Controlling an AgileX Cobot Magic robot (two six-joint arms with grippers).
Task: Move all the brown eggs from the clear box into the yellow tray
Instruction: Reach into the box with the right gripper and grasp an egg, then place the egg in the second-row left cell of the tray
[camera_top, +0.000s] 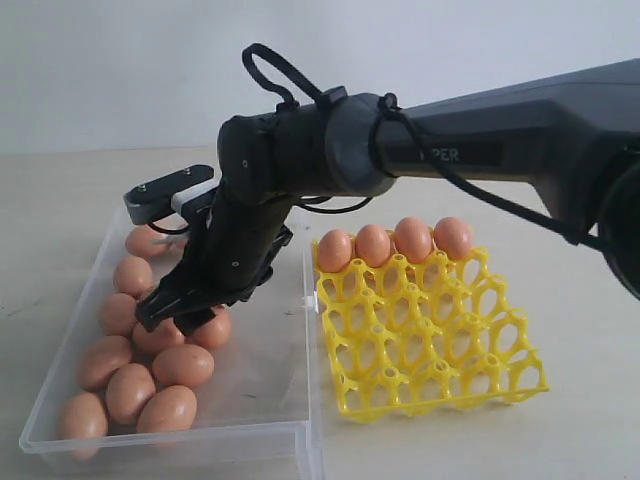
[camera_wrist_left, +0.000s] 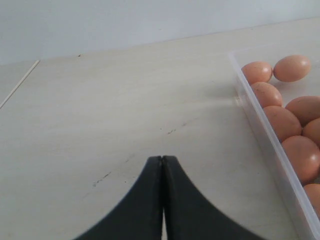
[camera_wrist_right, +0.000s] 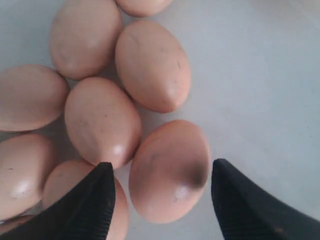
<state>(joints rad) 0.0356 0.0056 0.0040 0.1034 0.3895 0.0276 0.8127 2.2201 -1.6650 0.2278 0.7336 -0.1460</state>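
Our right gripper (camera_top: 180, 315) hangs inside the clear box (camera_top: 265, 390), jaws spread wide either side of one brown egg (camera_wrist_right: 170, 172) at the cluster's edge, gripping nothing yet. The next move, as we judge it, is a gentle squeeze on that egg and a straight lift clear of its close-packed neighbours. Four brown eggs (camera_top: 393, 240) fill the far row of the yellow tray (camera_top: 440, 360) just beside the box and at least ten lie in the box, while our left gripper (camera_wrist_left: 161, 162) hovers closed and empty over the table (camera_wrist_left: 100, 100).
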